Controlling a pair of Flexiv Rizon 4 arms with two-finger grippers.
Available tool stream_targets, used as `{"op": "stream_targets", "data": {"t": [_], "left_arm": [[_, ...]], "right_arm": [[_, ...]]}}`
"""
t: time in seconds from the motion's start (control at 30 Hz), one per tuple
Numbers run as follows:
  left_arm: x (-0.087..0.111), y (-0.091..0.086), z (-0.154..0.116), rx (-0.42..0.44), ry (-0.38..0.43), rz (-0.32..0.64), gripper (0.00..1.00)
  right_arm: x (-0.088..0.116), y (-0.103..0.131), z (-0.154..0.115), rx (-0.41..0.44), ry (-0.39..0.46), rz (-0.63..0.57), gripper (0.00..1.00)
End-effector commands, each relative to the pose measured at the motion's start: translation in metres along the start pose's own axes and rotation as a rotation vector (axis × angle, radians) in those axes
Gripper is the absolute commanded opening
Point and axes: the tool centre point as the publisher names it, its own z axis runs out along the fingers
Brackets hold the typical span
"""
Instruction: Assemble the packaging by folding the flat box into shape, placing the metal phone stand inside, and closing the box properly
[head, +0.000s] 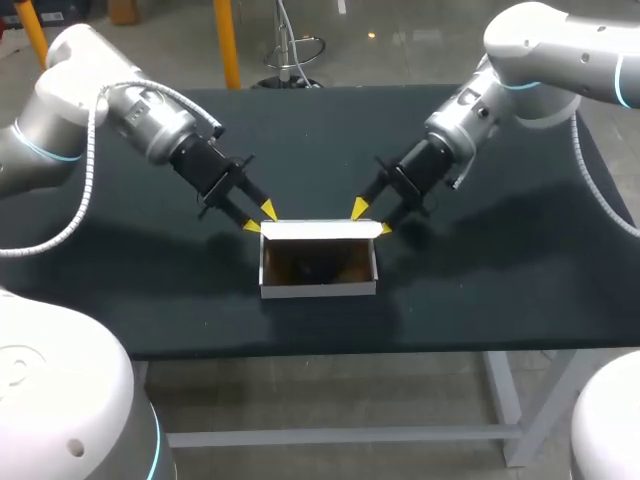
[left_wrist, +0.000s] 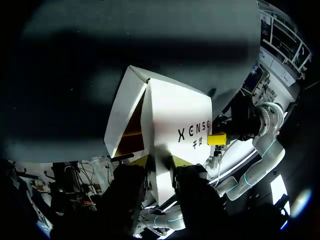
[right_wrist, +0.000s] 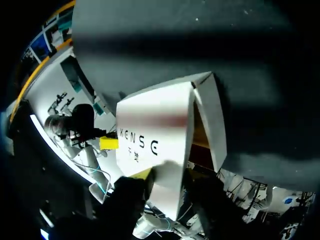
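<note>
The left gripper (head: 259, 217) hangs at the far left corner of the box with its two yellow-tipped fingers spread. One tip sits behind the raised lid flap and the other just off the flap's left end. In the left wrist view that end of the white card runs down between the fingers (left_wrist: 140, 161), which stand wider apart than the card is thick, so they are parted and not clamped on it.

The right gripper (head: 371, 218) mirrors this at the far right corner. It too stands spread, with the flap's right end passing between its fingers (right_wrist: 142, 174). Each wrist view shows the other arm's yellow tip at the opposite end of the flap.

The white cardboard lid flap (head: 320, 230) stands along the far long side of the box, printed face outward, away from the opening.

The white rectangular cardboard box (head: 318, 290) is folded into shape and sits flat near the middle of the black cloth-covered table (head: 120, 300). Its long axis runs left to right, parallel to the table's near edge, and its open mouth faces up. The inside is brown, and a dark shape (head: 312, 268) lies within; what it is cannot be told.

Both arms slope down from the far corners and end apart, one at each end of the box's far edge.
</note>
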Motion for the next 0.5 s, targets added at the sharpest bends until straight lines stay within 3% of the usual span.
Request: {"op": "stream_targets", "data": {"t": [0.03,0.3,0.5], "left_arm": [[0.0008,0.0009,0.0041,0.006,0.017,-0.002,0.22],[-0.0005,0.0002,0.0032,0.004,0.032,-0.001,0.16],[-0.0044,-0.0008,0.0041,0.004,0.030,0.000,0.17]], "right_arm": [[0.0053,0.0074,0.0017,0.031,-0.003,0.001,0.45],[0.0056,0.0083,0.0014,0.032,-0.004,0.004,0.45],[0.0049,0.0086,0.0026,0.033,-0.007,0.003,0.45]]}}
